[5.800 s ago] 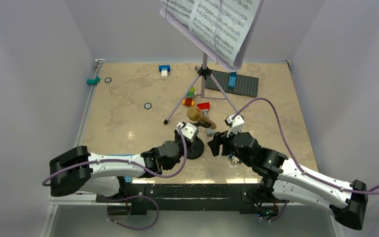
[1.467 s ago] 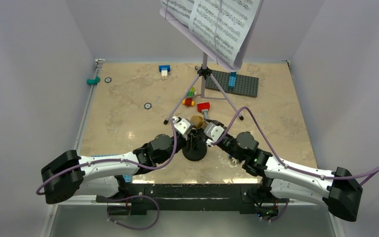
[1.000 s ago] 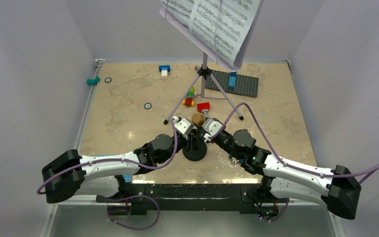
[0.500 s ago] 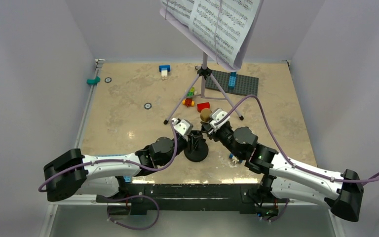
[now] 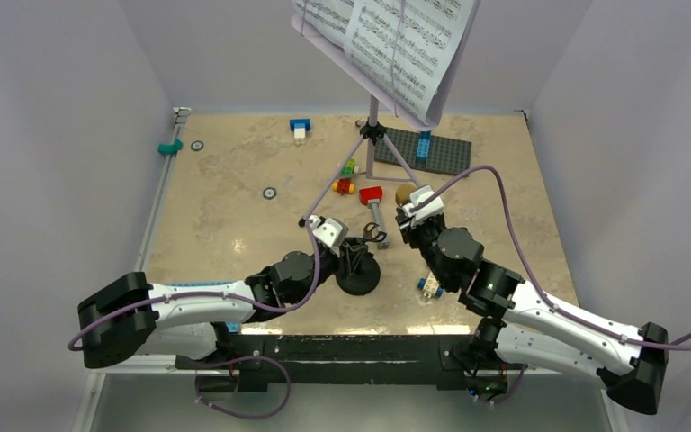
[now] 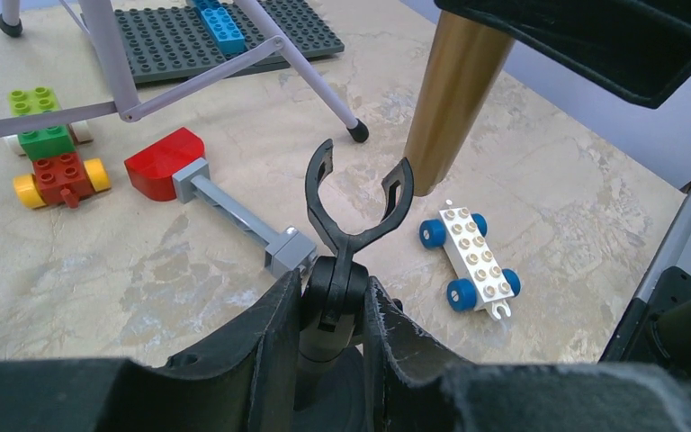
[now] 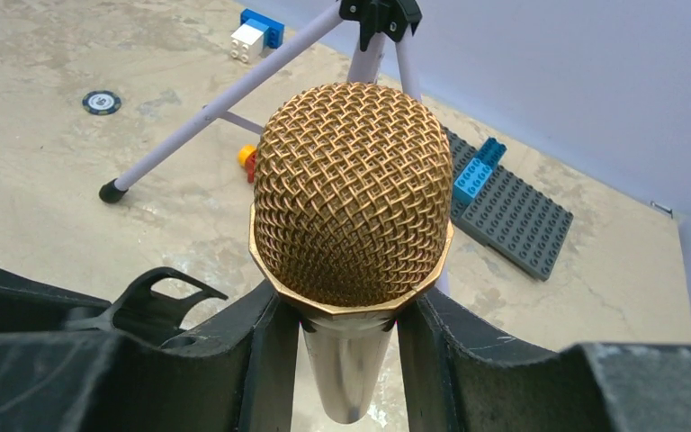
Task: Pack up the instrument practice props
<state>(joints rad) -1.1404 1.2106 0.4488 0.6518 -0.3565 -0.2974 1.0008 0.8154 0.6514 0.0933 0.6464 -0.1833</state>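
Observation:
My right gripper (image 5: 410, 214) is shut on the gold microphone (image 7: 353, 202), held upright just below its mesh head, lifted clear and to the right of the stand; the microphone also shows in the top view (image 5: 404, 193). My left gripper (image 6: 333, 301) is shut on the neck of the small black mic stand (image 5: 357, 271), whose clip (image 6: 357, 198) stands empty. The lavender tripod music stand (image 5: 373, 135) stands at the back centre with white sheet-music pages (image 5: 396, 40) on its desk.
A red-headed toy hammer (image 5: 374, 203) lies beyond the mic stand. Coloured bricks (image 5: 346, 177) sit by the tripod leg. A grey baseplate (image 5: 427, 149) with a blue brick lies back right. A white wheeled brick (image 5: 429, 287) lies under my right arm.
My right gripper pulled the microphone out of the stand's clip and carried it up and to the right. My left gripper stayed on the stand.

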